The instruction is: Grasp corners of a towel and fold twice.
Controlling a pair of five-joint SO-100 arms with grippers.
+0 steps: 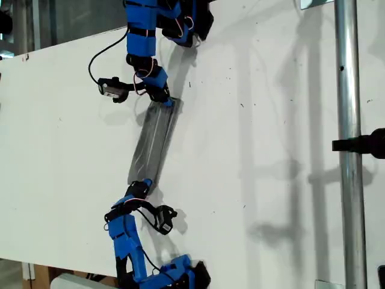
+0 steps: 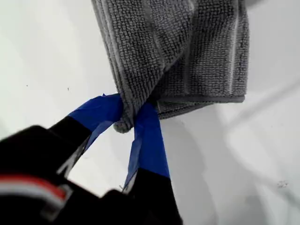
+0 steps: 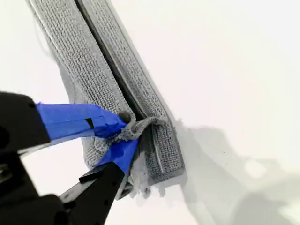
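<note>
Dark grey towel [image 2: 187, 51] with thin pale stripes; blue tape on black fingers [image 2: 147, 140]; white table [image 1: 271, 150]; silver pole [image 1: 349, 120]

Bright, even light; white table [image 1: 271, 150] near overexposed in all three views.

Exterior view: sharp overall. Soft grey shadows of the arms fall toward that view's right, so light comes from its left. Pole carries a bright specular streak along its length. Far left edge of that view dim. First wrist view: towel [image 2: 178, 51] weave crisp; gripper body in the foreground dark and blurred, its red mark smeared; faint diffuse shadow beside the towel on the table. Second wrist view: towel loops sharp near the jaws, softer farther off; black gripper housing out of focus; broad pale shadow under the towel end; table washed out, no texture.
</note>
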